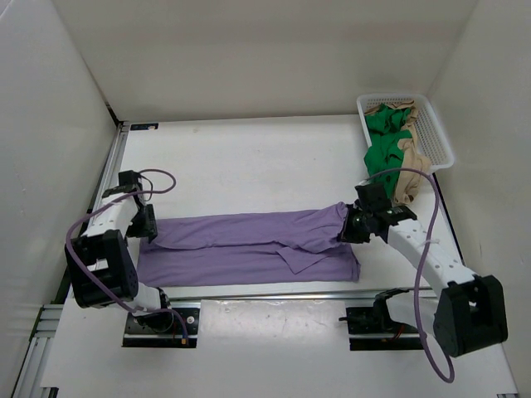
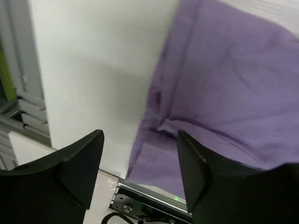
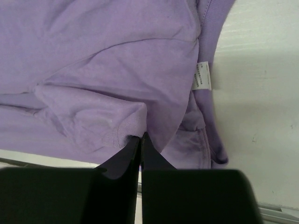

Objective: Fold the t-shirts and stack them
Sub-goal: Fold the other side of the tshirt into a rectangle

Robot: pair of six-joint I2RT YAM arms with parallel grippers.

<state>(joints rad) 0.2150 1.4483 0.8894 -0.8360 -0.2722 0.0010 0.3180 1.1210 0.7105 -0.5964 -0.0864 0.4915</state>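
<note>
Left gripper (image 2: 139,140) was seen with black fingers (image 2: 79,168) spread apart, nothing clamped between them. Lavender t-shirt (image 2: 224,84) was laid flat ahead of gripper and to its right, folded edge reaching gap between fingertips. Bare white table (image 2: 93,60) was seen ahead-left. Grey metal rail (image 2: 21,107) was noted far off to gripper's left.

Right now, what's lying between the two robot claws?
The lavender t-shirt stretches across the table from the left gripper to the right gripper, seen in the top view.
</note>
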